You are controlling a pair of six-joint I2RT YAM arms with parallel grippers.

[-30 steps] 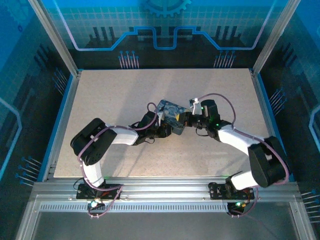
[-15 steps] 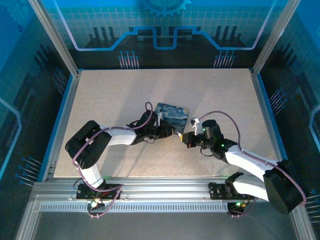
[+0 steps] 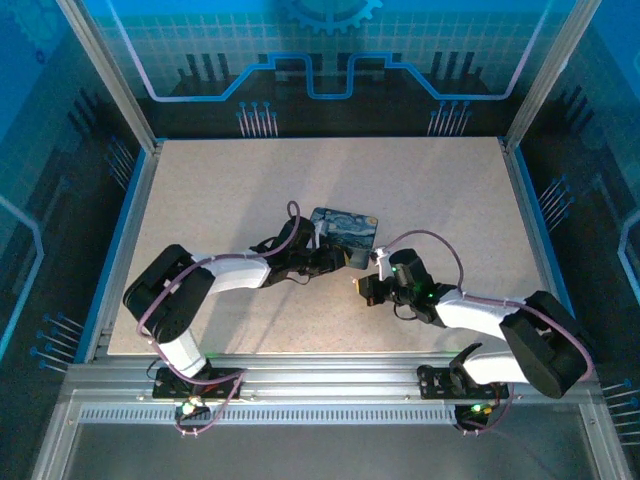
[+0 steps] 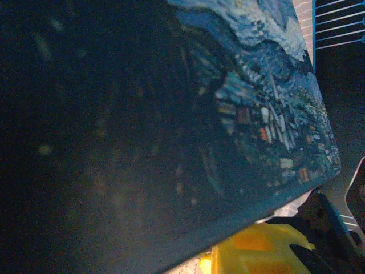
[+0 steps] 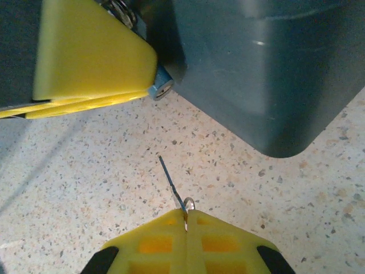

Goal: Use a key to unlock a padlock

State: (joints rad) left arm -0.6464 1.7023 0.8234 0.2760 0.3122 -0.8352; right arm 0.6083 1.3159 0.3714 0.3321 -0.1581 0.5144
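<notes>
Since one second ago the right hand [image 3: 366,288] has pulled back from the right side of the tin [image 3: 345,227] toward the near edge of the table [image 3: 220,190]. The tin looked tilted then and is still tilted now, with its painted lid facing up. It is dark blue and sits near the middle of the speckled table. At the near side of the tin the left hand [image 3: 343,262] reaches in from the left. In the right wrist view its yellow fingers [image 5: 85,51] are pressed together around the padlock [image 5: 161,89]. Of the padlock I can see just the small grey-blue round end sticking out, very near the rounded corner of the tin; whether it touches the tin I cannot tell. The right hand is closed and pinches the key [image 5: 170,180] by its head, beside a small ring. The thin blade of the key points toward the padlock but stays apart from it.
</notes>
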